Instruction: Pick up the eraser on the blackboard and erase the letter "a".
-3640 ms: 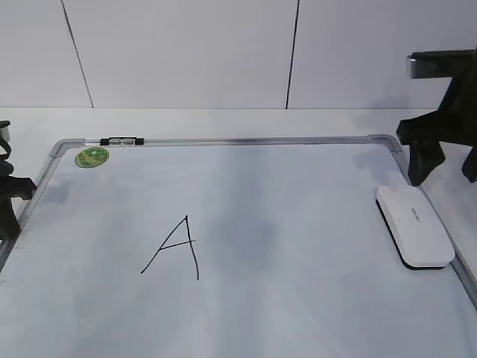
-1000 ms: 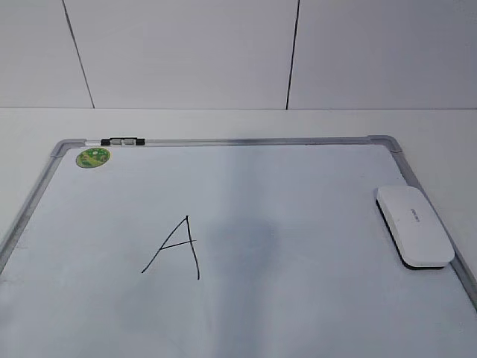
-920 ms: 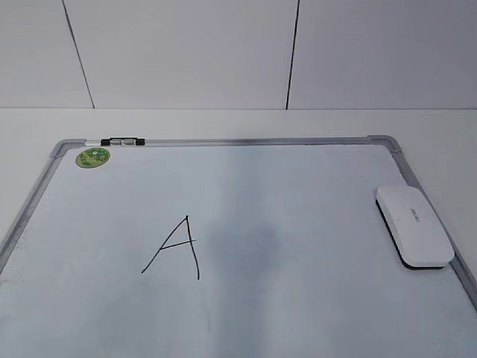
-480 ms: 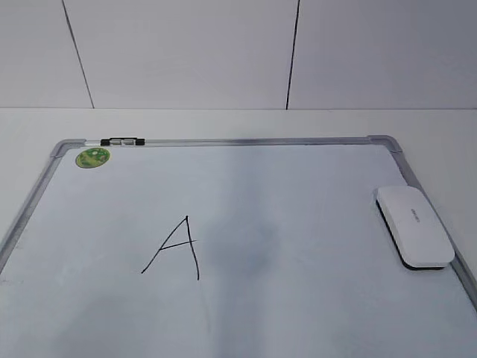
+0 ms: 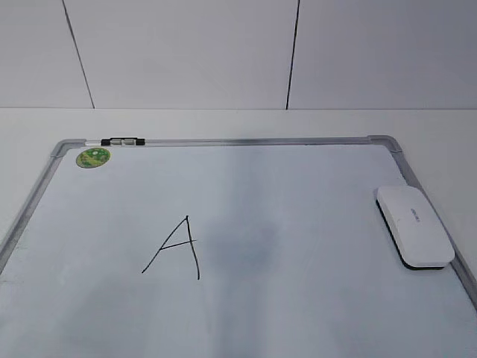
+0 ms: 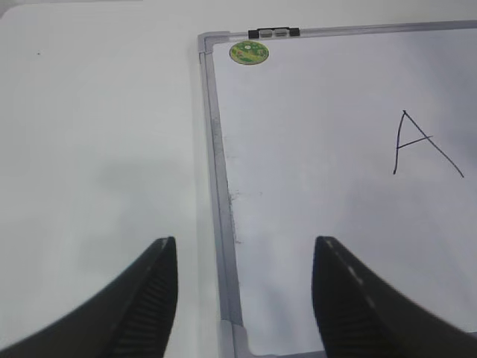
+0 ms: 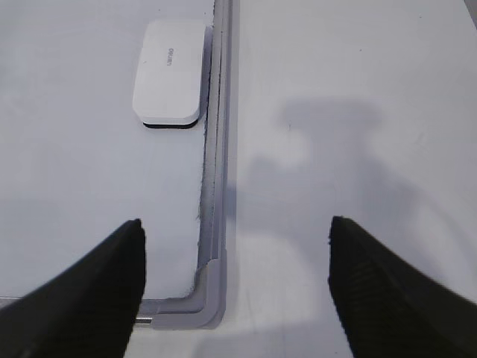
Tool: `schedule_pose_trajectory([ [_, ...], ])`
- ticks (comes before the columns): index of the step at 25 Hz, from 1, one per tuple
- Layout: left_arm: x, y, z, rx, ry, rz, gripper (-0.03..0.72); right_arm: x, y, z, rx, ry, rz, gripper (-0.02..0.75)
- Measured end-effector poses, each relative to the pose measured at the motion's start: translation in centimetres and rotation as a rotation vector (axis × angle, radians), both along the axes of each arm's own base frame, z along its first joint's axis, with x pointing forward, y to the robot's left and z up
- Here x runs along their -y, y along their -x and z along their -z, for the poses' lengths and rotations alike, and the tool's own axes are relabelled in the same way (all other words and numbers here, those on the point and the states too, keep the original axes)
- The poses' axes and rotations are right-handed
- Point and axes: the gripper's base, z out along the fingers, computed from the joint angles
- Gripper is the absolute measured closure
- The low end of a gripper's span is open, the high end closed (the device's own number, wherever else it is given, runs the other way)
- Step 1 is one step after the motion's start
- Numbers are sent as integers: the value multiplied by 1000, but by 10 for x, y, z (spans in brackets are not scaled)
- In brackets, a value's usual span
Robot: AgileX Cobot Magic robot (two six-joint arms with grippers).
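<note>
The white eraser (image 5: pixel 414 224) lies flat at the right edge of the blackboard (image 5: pixel 246 141), a white board with a grey frame. It also shows in the right wrist view (image 7: pixel 171 71), far ahead of my right gripper (image 7: pixel 235 227). That gripper is open and empty above the board's corner (image 7: pixel 212 298). My left gripper (image 6: pixel 242 246) is open and empty above the board's left frame (image 6: pixel 220 186). No lowercase cursive "a" is in view; only an angular capital "A" (image 5: pixel 175 250) is drawn left of the middle, and it also shows in the left wrist view (image 6: pixel 421 142). Neither gripper shows in the exterior view.
A round green sticker (image 5: pixel 92 156) sits in the board's far left corner. A small black-and-clear marker (image 5: pixel 123 141) lies on the top frame beside it. The board rests on a white table (image 5: pixel 223 123) with a white panelled wall behind.
The two arms that stood at the left and right edges of the exterior view 3.6 s ago have left that view. Nothing has moved over the last second.
</note>
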Motion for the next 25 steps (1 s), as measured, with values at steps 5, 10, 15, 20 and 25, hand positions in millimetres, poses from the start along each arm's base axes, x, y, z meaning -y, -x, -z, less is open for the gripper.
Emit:
schedule_pose_trajectory([
  [5, 0, 0, 0, 2, 0, 0, 263, 0, 0, 0, 0, 1, -1, 152],
  [10, 0, 0, 0, 2, 0, 0, 265, 0, 0, 0, 2, 1, -1, 152],
  [15, 0, 0, 0, 2, 0, 0, 286, 0, 0, 0, 6, 2, 11, 152],
  [20, 0, 0, 0, 2, 0, 0, 295, 1, 2, 0, 10, 2, 95, 152],
  [25, 0, 0, 0, 4, 0, -6, 327, 1, 10, 0, 52, 1, 173, 152],
])
